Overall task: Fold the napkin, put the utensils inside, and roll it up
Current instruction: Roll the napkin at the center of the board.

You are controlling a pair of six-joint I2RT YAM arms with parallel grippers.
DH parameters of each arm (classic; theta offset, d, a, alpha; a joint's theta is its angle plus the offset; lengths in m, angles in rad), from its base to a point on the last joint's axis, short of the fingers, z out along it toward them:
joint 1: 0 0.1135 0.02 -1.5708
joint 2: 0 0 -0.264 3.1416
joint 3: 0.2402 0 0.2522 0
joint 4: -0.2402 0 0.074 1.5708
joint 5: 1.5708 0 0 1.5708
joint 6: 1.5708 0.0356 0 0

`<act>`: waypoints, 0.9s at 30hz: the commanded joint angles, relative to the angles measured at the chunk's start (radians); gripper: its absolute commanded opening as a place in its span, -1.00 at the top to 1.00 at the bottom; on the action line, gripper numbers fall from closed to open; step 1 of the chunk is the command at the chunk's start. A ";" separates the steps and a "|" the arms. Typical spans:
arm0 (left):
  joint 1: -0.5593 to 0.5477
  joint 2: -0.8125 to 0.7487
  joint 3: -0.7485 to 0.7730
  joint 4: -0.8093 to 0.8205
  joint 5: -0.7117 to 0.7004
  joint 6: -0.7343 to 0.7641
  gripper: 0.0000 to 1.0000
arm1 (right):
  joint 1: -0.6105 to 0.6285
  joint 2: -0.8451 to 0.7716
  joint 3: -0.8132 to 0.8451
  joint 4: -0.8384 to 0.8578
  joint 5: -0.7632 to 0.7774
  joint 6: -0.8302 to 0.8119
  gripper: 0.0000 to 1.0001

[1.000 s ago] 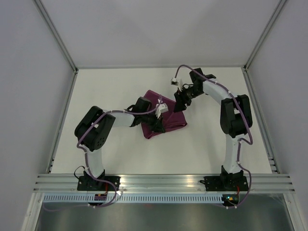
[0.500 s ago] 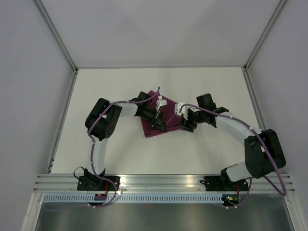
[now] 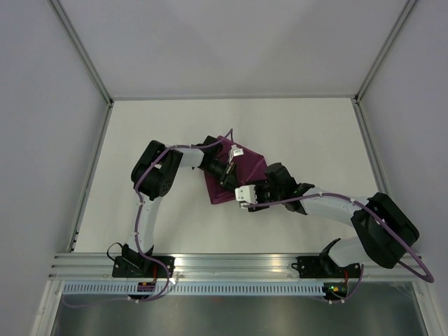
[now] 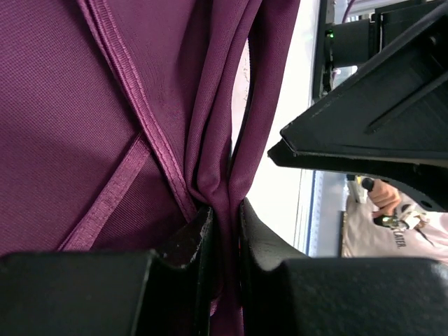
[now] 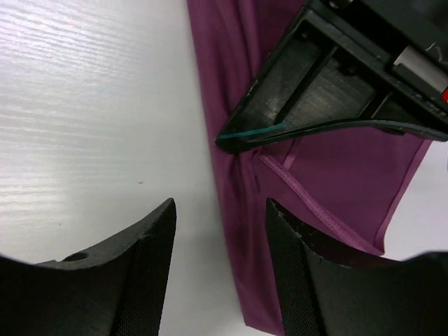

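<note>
White tabletop (image 3: 308,126), fenced by pale walls (image 3: 231,42) and metal rails (image 3: 238,264), fills the overhead view. At its centre lies the napkin (image 3: 248,162), a magenta-purple cloth folded to a rough diamond with one corner toward 12 o'clock. The left arm (image 3: 157,171) bends in from 7 o'clock and its tip rests on the cloth's 6 o'clock side. The right arm (image 3: 336,208) sweeps in low from 5 o'clock, its tip at the napkin's 6 o'clock edge, close beside the other arm's tip.

From the left wrist, the cloth fills the frame from 9 to 12 o'clock, with a stitched hem (image 4: 129,70) crossing it diagonally. The left pincer (image 4: 222,218) at 6 o'clock is clamped on a bunched ridge of the napkin, the folds squeezed into the narrow slot between its black fingers (image 4: 185,241). A dark wedge of the right arm's end juts in at 3 o'clock, over a strip of white table. A person (image 4: 399,217) in a pale top is partly seen past it at 4 o'clock.

From the right wrist, the right pincer (image 5: 220,203) stands with its fingers (image 5: 150,269) apart at 6 o'clock, holding nothing. Bare table and the napkin's long edge lie beyond the gap. The napkin runs from 12 down to 5 o'clock. The left pincer enters from 1 o'clock, its tip down on the gathered edge of the cloth.
</note>
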 commanded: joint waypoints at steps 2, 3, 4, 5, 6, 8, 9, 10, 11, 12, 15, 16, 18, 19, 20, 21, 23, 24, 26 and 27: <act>0.003 0.041 0.014 -0.060 -0.061 0.019 0.95 | 0.046 0.032 0.001 0.085 0.035 -0.040 -0.19; 0.003 0.045 0.020 -0.064 -0.059 0.021 0.95 | 0.054 0.040 0.004 0.082 0.038 -0.045 -0.18; 0.003 0.045 0.025 -0.067 -0.058 0.024 0.95 | 0.065 0.057 0.007 0.075 0.038 -0.046 -0.17; 0.003 0.048 0.030 -0.072 -0.059 0.027 0.95 | 0.068 0.066 0.010 0.070 0.038 -0.049 -0.13; 0.003 0.049 0.030 -0.075 -0.059 0.027 0.95 | 0.071 0.074 0.013 0.065 0.039 -0.052 -0.11; 0.003 0.056 0.034 -0.080 -0.056 0.027 0.95 | 0.079 0.097 0.016 0.065 0.047 -0.057 -0.11; 0.003 0.056 0.039 -0.084 -0.055 0.028 0.95 | 0.082 0.103 0.021 0.065 0.050 -0.061 -0.09; 0.003 0.061 0.039 -0.086 -0.053 0.031 0.95 | 0.086 0.118 0.025 0.062 0.055 -0.066 -0.07; 0.003 0.062 0.040 -0.086 -0.052 0.033 0.95 | 0.091 0.125 0.027 0.061 0.067 -0.068 -0.05; 0.003 0.065 0.043 -0.092 -0.049 0.036 0.95 | 0.092 0.131 0.039 0.056 0.069 -0.069 -0.04; 0.003 0.068 0.049 -0.098 -0.044 0.041 0.95 | 0.092 0.160 0.065 0.015 0.081 -0.075 0.05; 0.003 0.068 0.048 -0.103 -0.041 0.044 0.95 | 0.092 0.174 0.077 0.004 0.085 -0.077 0.07; 0.003 0.068 0.051 -0.106 -0.041 0.045 0.95 | 0.094 0.183 0.077 0.012 0.101 -0.083 0.10; 0.003 0.068 0.051 -0.110 -0.036 0.047 0.95 | 0.094 0.189 0.077 0.016 0.113 -0.085 0.10; 0.003 0.068 0.053 -0.110 -0.033 0.048 0.95 | 0.092 0.191 0.079 0.015 0.116 -0.085 0.09; 0.003 0.070 0.056 -0.113 -0.036 0.048 0.95 | 0.092 0.197 0.083 0.007 0.118 -0.088 0.09; 0.001 0.072 0.057 -0.119 -0.030 0.051 0.95 | 0.092 0.209 0.099 -0.004 0.127 -0.086 0.08; 0.001 0.073 0.059 -0.121 -0.030 0.053 0.95 | 0.092 0.215 0.102 -0.005 0.133 -0.089 0.08; 0.001 0.073 0.060 -0.129 -0.027 0.059 0.95 | 0.094 0.224 0.107 -0.031 0.150 -0.097 0.08; 0.001 0.075 0.063 -0.132 -0.029 0.059 0.95 | 0.092 0.232 0.108 -0.031 0.153 -0.101 0.08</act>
